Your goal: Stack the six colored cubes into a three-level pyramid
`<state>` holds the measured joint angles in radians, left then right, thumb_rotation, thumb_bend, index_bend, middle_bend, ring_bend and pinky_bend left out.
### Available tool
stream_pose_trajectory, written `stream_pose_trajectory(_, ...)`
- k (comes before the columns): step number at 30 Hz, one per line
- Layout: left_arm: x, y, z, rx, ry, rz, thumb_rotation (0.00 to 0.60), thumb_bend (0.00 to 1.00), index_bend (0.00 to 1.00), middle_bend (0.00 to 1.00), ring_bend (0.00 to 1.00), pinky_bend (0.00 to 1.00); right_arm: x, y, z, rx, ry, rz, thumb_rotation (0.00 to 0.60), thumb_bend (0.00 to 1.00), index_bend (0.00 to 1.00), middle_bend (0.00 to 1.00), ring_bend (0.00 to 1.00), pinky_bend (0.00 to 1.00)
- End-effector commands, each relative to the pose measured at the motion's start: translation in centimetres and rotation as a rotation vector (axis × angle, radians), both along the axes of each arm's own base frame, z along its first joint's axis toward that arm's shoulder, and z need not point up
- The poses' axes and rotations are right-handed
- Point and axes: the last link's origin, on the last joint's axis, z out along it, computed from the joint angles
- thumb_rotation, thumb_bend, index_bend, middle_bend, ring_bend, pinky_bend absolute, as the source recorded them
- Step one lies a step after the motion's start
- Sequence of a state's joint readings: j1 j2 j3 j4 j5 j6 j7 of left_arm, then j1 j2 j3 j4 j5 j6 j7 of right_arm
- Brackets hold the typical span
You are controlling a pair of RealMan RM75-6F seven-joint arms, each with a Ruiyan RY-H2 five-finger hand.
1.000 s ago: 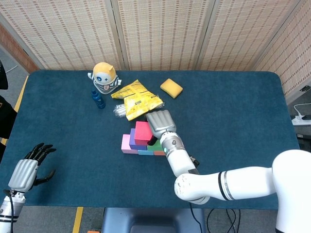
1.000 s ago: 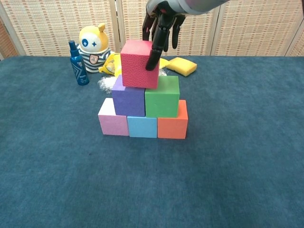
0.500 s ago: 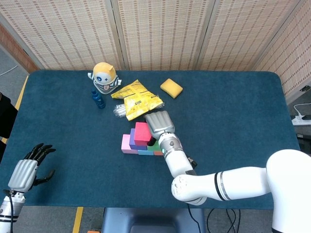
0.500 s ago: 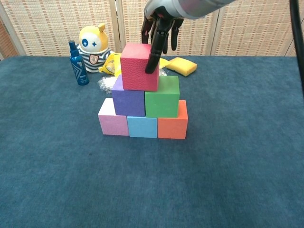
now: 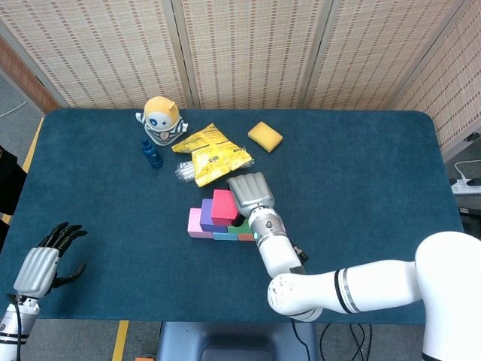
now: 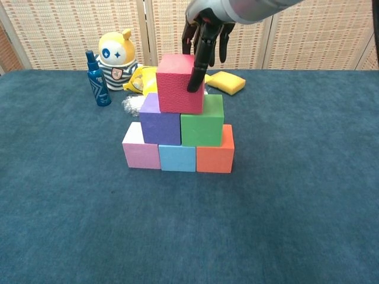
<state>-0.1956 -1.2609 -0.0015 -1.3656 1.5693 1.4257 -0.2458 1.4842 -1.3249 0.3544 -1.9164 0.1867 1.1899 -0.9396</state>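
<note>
Change, chest view: since a second ago the red textured foam cube (image 6: 180, 83) has shifted right, now centred over the seam between the purple foam cube (image 6: 160, 126) and green foam cube (image 6: 202, 126).
Right hand, chest view: right hand (image 6: 204, 32) reaches down from the upper middle of the frame, thumb on the red cube's front face, fingers behind it.
Progress, chest view: pink foam cube (image 6: 141, 151), light blue foam cube (image 6: 177, 158) and orange foam cube (image 6: 215, 155) form the base; all three levels look built, only release seems left.
Orientation, chest view: red cube sits squarely, faces parallel to those below; no long axis.
Left hand, head view: left hand (image 5: 41, 263) rests at lower left, fingers apart, holding nothing.
Pyramid, head view: just below frame centre.
</note>
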Motion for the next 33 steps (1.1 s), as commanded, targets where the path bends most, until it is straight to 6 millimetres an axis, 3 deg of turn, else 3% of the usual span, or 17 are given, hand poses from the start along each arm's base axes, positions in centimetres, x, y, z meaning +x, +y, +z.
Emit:
stream_pose_trajectory(1, -0.05, -0.03, -0.01, 0.000, 0.000, 0.002, 0.600, 0.32, 0.22, 0.15, 0.07, 0.25, -0.08, 0.00, -0.08, 0.001, 0.004, -0.001, 0.600, 0.30, 0.50, 0.45, 0.42, 0.41)
stream_pose_trajectory(10, -0.15, 0.03, -0.02, 0.002, -0.004, 0.004, 0.600, 0.33, 0.22, 0.15, 0.07, 0.25, -0.22, -0.02, -0.22, -0.004, 0.011, -0.002, 0.600, 0.30, 0.48, 0.45, 0.42, 0.41)
stream_pose_trajectory(22, -0.20, 0.07, -0.11, 0.000, -0.010, 0.004, 0.600, 0.32, 0.22, 0.15, 0.07, 0.25, -0.25, 0.28, -0.42, 0.003, 0.020, 0.004, 0.600, 0.30, 0.32, 0.45, 0.39, 0.37)
stream_pose_trajectory(33, -0.32, 0.10, -0.18, -0.001, -0.015, 0.002, 0.600, 0.32, 0.22, 0.15, 0.07, 0.25, -0.25, 0.79, -0.46, -0.001, 0.029, 0.014, 0.600, 0.30, 0.28, 0.45, 0.37, 0.37)
